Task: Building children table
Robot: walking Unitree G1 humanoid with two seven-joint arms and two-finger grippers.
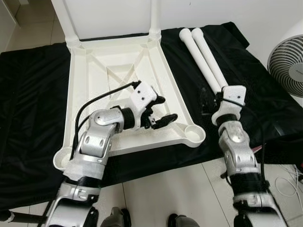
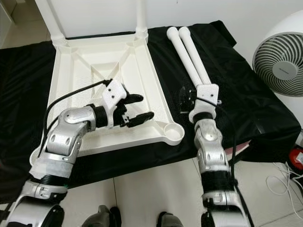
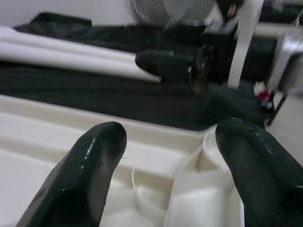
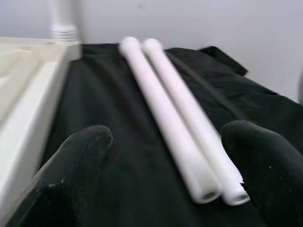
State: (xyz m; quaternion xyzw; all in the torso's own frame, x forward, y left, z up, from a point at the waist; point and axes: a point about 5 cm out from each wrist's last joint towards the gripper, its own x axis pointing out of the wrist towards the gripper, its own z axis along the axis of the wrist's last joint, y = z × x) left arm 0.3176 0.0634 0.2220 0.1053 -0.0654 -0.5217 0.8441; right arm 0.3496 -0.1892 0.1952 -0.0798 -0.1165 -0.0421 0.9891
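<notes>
A white children's table top [image 1: 78, 94] lies upside down on a black cloth [image 1: 33, 94]. Two white legs [image 1: 155, 16] stand fixed in its far corners. The near right corner socket [image 1: 193, 133] holds nothing. Two loose white legs [image 1: 203, 52] lie side by side on the cloth to the right of the table top. My left gripper [image 1: 165, 109] hovers open over the near right part of the underside, short of that socket [image 3: 199, 189]. My right gripper [image 2: 189, 99] is open, low over the cloth at the near ends of the loose legs [image 4: 175, 118].
A white floor fan [image 1: 289, 66] stands at the right, beside the cloth's edge. White cables [image 1: 289, 184] lie on the tiled floor at the near right. A pale wall rises behind the table. My own feet show at the near edge.
</notes>
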